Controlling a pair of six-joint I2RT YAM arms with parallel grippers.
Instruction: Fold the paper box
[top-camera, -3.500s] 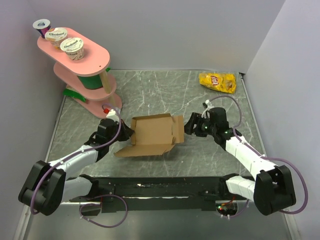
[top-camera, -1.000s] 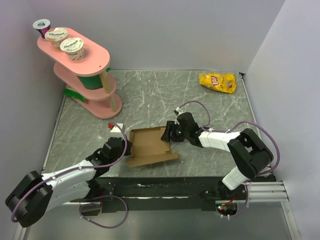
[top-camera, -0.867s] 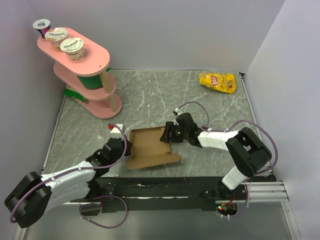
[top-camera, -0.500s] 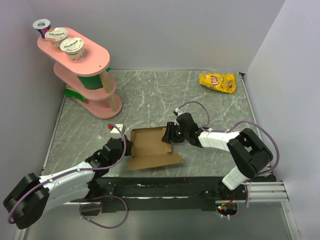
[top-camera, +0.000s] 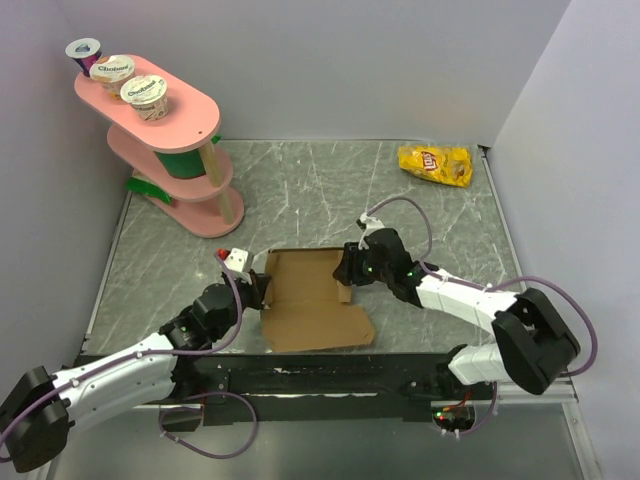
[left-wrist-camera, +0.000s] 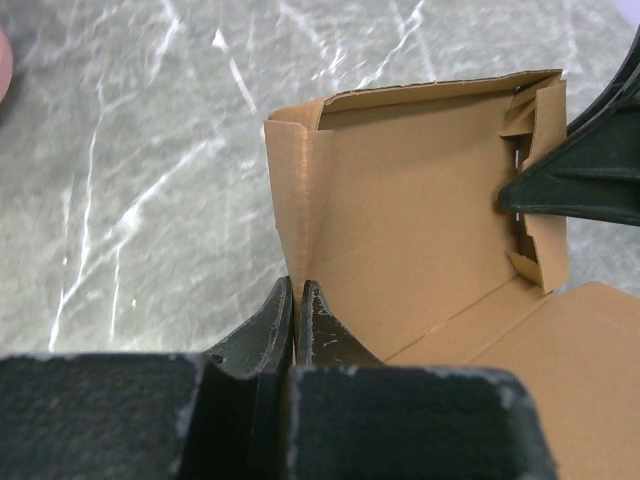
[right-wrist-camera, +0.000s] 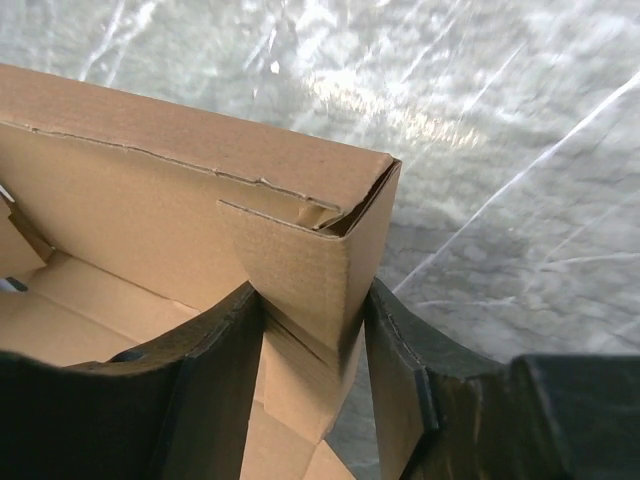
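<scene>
The paper box (top-camera: 312, 305) is brown cardboard, half formed, with raised left, far and right walls and a flat flap lying toward the near edge. My left gripper (top-camera: 258, 291) is shut on its left wall; in the left wrist view the fingertips (left-wrist-camera: 296, 300) pinch the wall's edge, with the box (left-wrist-camera: 400, 210) ahead. My right gripper (top-camera: 349, 270) is shut on the doubled right wall by the far right corner. In the right wrist view its jaws (right-wrist-camera: 312, 310) press both sides of that folded wall (right-wrist-camera: 300, 265). Its finger (left-wrist-camera: 585, 180) shows in the left wrist view.
A pink three-tier stand (top-camera: 185, 160) with yogurt cups (top-camera: 143, 92) is at the back left. A yellow chip bag (top-camera: 436, 164) lies at the back right. Grey walls enclose the marble table (top-camera: 320, 190) on three sides.
The box has slid a little right and toward the near edge, and its front flap now lies wider and flatter. The left gripper moved with it, still gripping the left wall, and the right gripper has closed on the right wall.
</scene>
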